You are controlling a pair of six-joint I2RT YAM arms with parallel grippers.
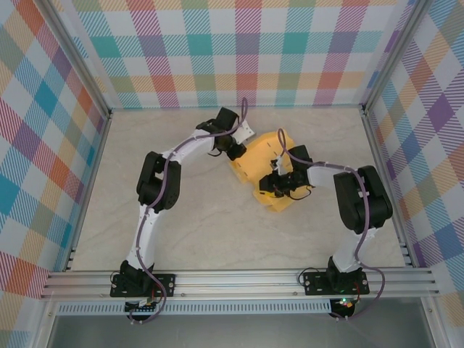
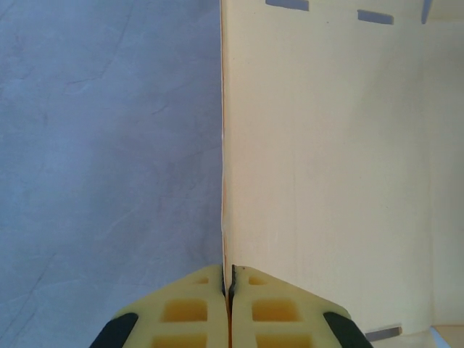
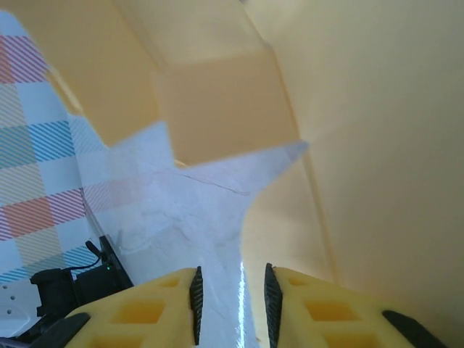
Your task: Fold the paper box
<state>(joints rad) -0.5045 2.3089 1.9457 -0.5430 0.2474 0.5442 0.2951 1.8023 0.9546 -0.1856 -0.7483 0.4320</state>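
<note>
Gripping tight, the left fingers (image 2: 181,315) are closed on the paper box (image 1: 259,165) edge; right fingers (image 3: 312,312) stand parted beside it. Box lies just right of centre on the worktop (image 1: 196,225).

The yellow-orange paper box (image 1: 255,163) was thin card, matt and smooth. The pale stone-patterned table (image 1: 203,225) looked hard and smooth with a faint sheen, and the silver frame rail (image 1: 239,279) was ribbed, brushed-looking metal.
</note>
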